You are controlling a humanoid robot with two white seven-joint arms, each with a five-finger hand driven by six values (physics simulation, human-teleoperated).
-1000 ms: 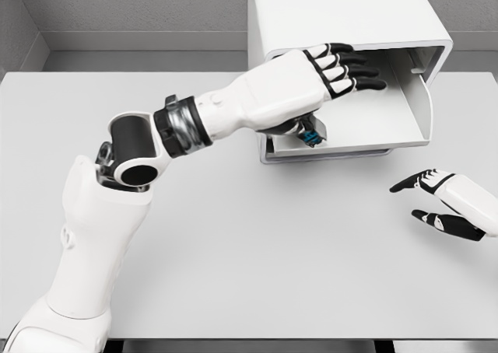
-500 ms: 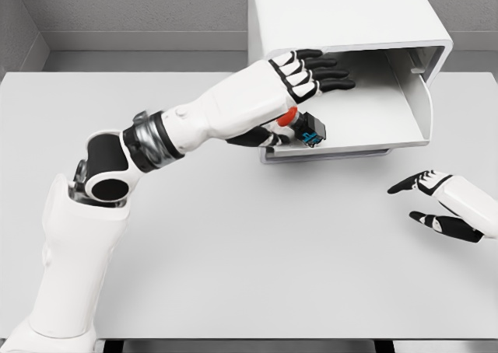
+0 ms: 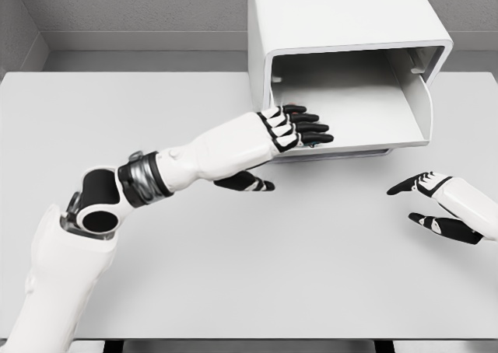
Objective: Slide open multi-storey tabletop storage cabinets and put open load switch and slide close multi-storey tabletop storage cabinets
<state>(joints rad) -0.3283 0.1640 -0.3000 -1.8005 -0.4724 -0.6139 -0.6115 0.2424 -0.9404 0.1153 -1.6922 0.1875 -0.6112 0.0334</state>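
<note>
The white storage cabinet (image 3: 342,15) stands at the table's back, its lower drawer (image 3: 366,108) slid out toward me. My left hand (image 3: 292,131) hovers at the drawer's front left corner. Its fingers (image 3: 307,126) are stretched flat and hold nothing, and the thumb (image 3: 247,183) hangs below over the table. The load switch is almost wholly hidden under those fingers; only a sliver of blue (image 3: 310,144) shows at the drawer's front lip. My right hand (image 3: 436,205) floats open over the table's right side, apart from the cabinet.
The grey table (image 3: 233,275) reaches from the front edge to just short of the back wall. The drawer's raised right wall (image 3: 416,96) and the cabinet body block the back right. The left elbow (image 3: 97,205) sits low at the left.
My left hand has pulled back and down from inside the drawer to its front edge. The red and blue switch, visible under the palm before, is now covered. The right hand barely moved.
</note>
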